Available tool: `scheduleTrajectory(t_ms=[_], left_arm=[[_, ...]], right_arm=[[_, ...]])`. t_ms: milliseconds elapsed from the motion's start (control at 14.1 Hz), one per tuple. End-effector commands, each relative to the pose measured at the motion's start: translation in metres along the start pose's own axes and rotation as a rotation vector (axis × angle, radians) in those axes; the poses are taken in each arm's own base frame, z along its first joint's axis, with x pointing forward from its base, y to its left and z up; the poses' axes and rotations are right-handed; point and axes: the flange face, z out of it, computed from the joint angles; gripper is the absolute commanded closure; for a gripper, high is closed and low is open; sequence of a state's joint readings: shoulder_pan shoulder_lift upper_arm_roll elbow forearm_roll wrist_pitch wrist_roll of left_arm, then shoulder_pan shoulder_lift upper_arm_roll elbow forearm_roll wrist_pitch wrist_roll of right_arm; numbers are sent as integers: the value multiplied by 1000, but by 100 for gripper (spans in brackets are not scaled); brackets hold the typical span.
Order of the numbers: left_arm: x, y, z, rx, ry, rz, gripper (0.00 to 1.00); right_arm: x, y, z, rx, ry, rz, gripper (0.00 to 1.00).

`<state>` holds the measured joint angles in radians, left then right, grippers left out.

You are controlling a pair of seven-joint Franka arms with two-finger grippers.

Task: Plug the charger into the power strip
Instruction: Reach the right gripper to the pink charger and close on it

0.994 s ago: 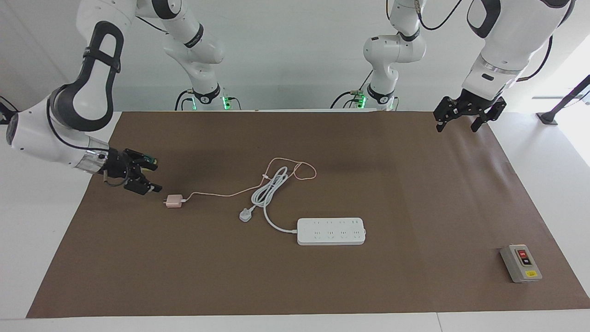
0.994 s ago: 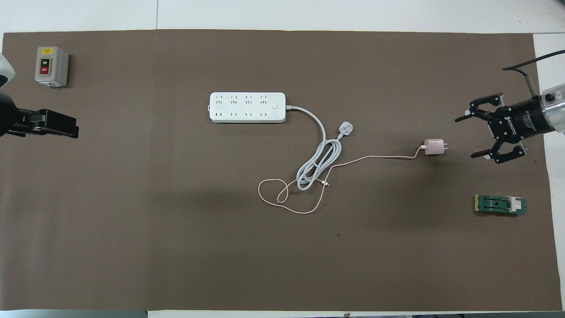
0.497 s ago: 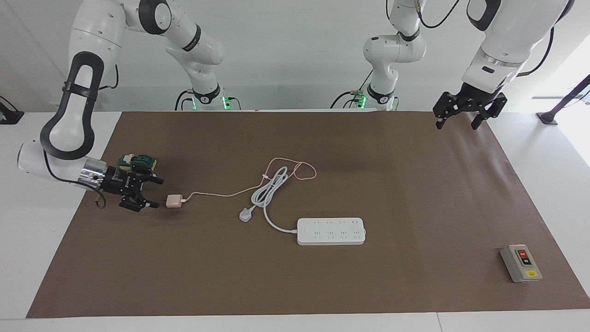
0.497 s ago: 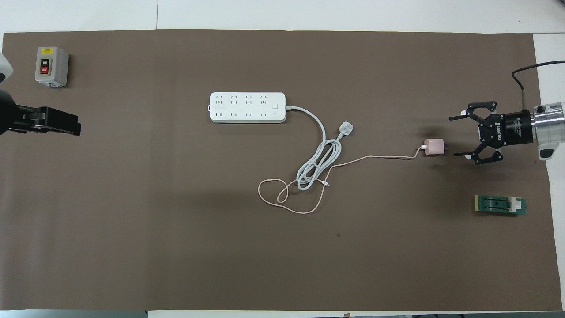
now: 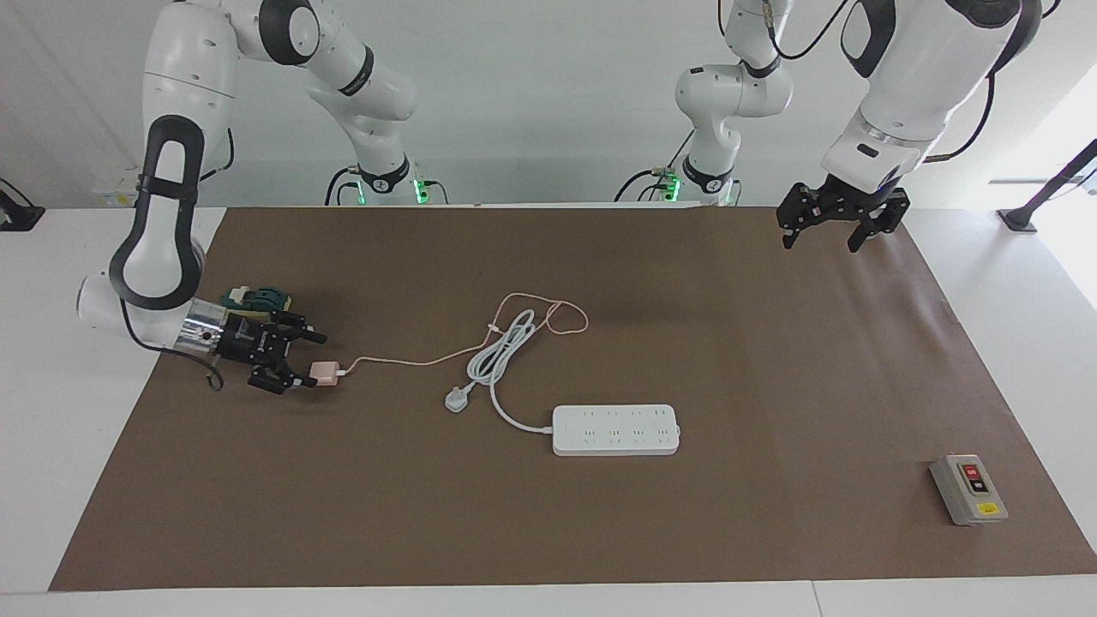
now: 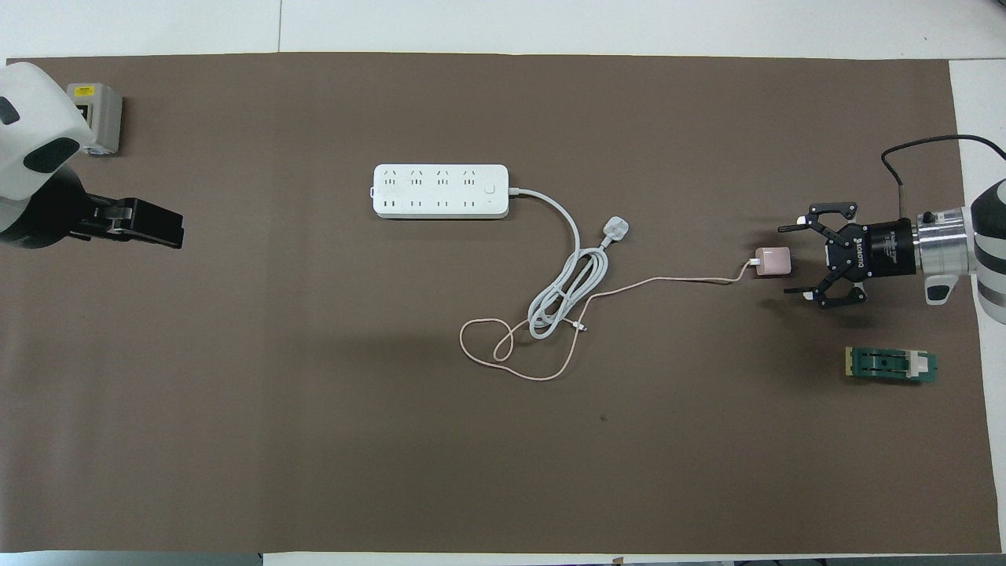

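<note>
While the left claw [image 5: 821, 239] hangs spread, the right claw [image 5: 310, 362] lies low, spread beside the charger [image 5: 326, 374].

Small pale-pink cube charger [image 6: 772, 261]: on brown mat, prong end just beside open right gripper [image 6: 794, 260]. Long white rectangular power strip [image 6: 440, 191]: well apart.

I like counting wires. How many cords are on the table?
2. The charger's thin pink cable runs from the charger toward the middle of the table. The power strip's thick white cord curls beside it, ending in a white plug.
</note>
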<state>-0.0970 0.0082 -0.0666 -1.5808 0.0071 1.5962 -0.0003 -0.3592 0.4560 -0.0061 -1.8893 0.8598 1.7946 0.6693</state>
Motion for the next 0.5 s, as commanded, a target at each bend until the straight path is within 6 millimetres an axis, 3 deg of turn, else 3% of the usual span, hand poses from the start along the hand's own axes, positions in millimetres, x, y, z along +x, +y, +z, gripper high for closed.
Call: scheduleTrajectory(t_ms=[0,426], left_arm=[[2,-6,-8,-36,19,-18,0],[19,0,16,-232,-3,-53,0]], right_arm=[[7,12,10,17,-6,-39,0],[26,12,18,65,29,-72,0]])
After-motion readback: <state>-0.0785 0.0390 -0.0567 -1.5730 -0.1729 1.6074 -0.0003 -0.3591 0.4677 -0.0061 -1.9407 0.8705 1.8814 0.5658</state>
